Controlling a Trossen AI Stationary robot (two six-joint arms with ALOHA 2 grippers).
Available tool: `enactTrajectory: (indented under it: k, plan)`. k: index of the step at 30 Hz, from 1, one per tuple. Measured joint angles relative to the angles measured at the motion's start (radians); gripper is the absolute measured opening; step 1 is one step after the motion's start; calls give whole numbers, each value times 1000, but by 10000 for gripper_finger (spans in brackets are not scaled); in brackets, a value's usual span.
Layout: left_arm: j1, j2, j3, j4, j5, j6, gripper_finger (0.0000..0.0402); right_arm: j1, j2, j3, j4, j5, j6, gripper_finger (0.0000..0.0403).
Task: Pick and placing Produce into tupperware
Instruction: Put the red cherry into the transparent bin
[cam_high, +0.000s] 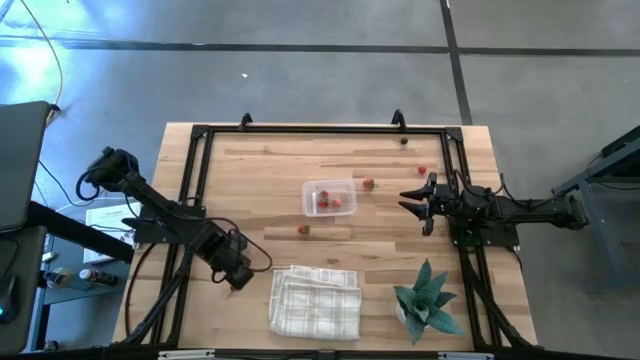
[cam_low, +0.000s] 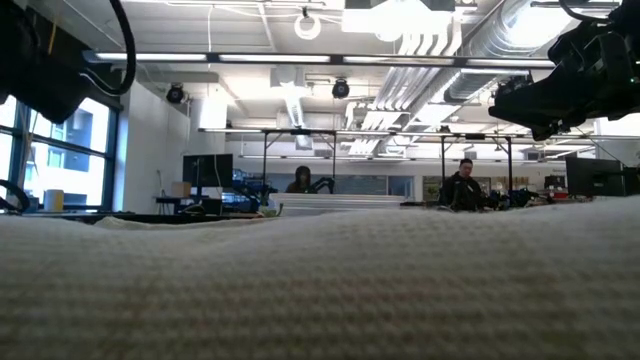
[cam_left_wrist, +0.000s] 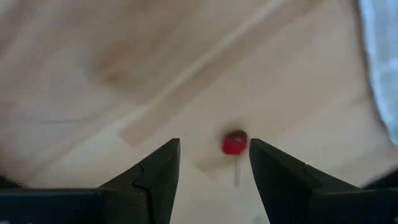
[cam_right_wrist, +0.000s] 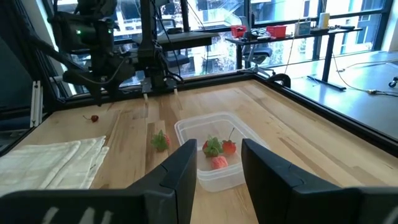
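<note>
The clear tupperware (cam_high: 329, 197) sits mid-table and holds a few red pieces (cam_right_wrist: 219, 149). More produce lies loose on the wood: a red piece (cam_high: 304, 229) near the container, two (cam_high: 368, 184) (cam_high: 422, 171) to its right, and a dark one (cam_high: 404, 141) by the far rail. My left gripper (cam_high: 238, 275) is low over the table left of the cloth. It is open, with a small red stemmed piece (cam_left_wrist: 235, 143) between its fingertips, close to one finger. My right gripper (cam_high: 415, 205) hovers open to the right of the tupperware (cam_right_wrist: 214, 155).
A folded white checked cloth (cam_high: 315, 300) lies at the near edge and fills the lower half of the low view (cam_low: 320, 280). A green potted plant (cam_high: 428, 300) stands near-right. A black frame (cam_high: 320, 130) rims the table. Bare wood (cam_high: 260, 170) lies left of the container.
</note>
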Motion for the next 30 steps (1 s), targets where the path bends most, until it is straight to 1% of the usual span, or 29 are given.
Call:
enactTrajectory:
  k: [3, 6, 10, 14, 19, 27, 30]
  plan:
    - [-23, 0, -14, 57, 22, 4, 184, 0, 0, 0, 0, 0, 0, 117]
    - [-53, 0, -32, 85, 23, -30, 184, 0, 0, 0, 0, 0, 0, 117]
    - [-79, 0, -44, 89, -21, -68, 184, 0, 0, 0, 0, 0, 0, 117]
    - [-79, 0, -44, 126, -23, -67, 184, 0, 0, 0, 0, 0, 0, 117]
    - [-89, 20, -44, 156, -13, -20, 184, 0, 0, 0, 0, 0, 0, 117]
    - [-104, 106, -43, 182, -17, 13, 184, 0, 0, 0, 0, 0, 0, 117]
    - [-103, 126, -43, 216, -16, 35, 184, 0, 0, 0, 0, 0, 0, 117]
